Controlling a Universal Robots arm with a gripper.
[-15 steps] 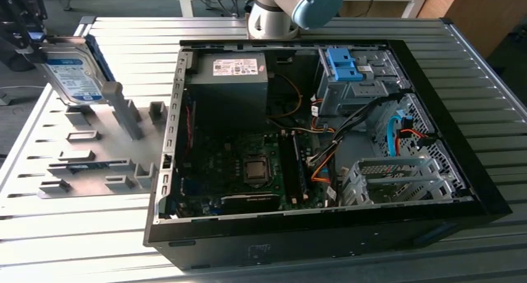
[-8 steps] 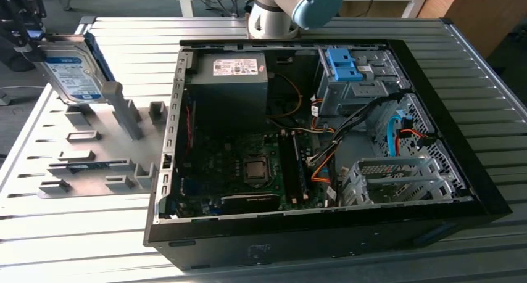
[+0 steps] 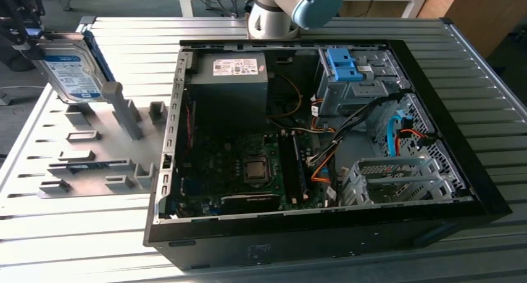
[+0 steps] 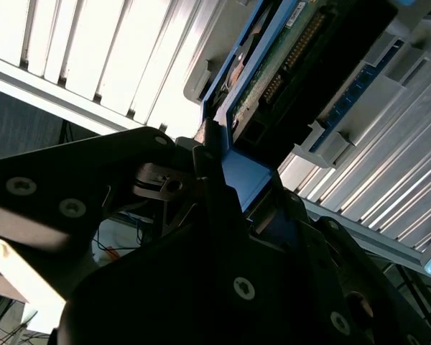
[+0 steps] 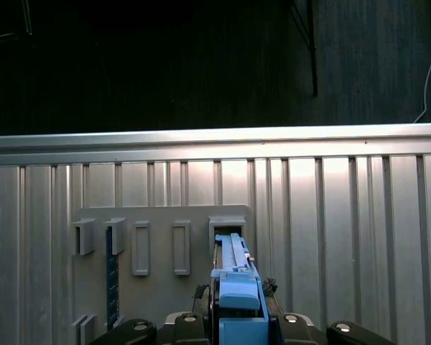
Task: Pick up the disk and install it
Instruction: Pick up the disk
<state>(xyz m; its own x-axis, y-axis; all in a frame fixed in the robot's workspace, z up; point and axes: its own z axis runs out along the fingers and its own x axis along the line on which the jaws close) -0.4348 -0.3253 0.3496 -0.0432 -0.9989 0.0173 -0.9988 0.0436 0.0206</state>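
Note:
The disk [image 3: 74, 73], a silver drive with a white-and-blue label and a blue frame, stands on edge at the exterior view's far left, over the grey holder plate [image 3: 91, 153]. My gripper [image 3: 34, 39] is shut on its upper end. In the first wrist view the blue frame [image 5: 237, 287] sits between my fingers, pointing at a slot [image 5: 226, 228] of the plate. The second wrist view has the disk's circuit-board underside [image 4: 287, 57] and my gripper [image 4: 223, 187] clamped on the blue frame. Whether the disk's lower end is free of the slot I cannot tell.
An open computer case [image 3: 329, 230] lies to the exterior view's right of the plate. Inside it are a grey power-supply box [image 3: 229, 70], a mainboard [image 3: 247, 166], a drive bay with a bare blue bracket [image 3: 344, 64] and loose cables [image 3: 329, 147]. Grey uprights [image 3: 123, 110] stand on the plate.

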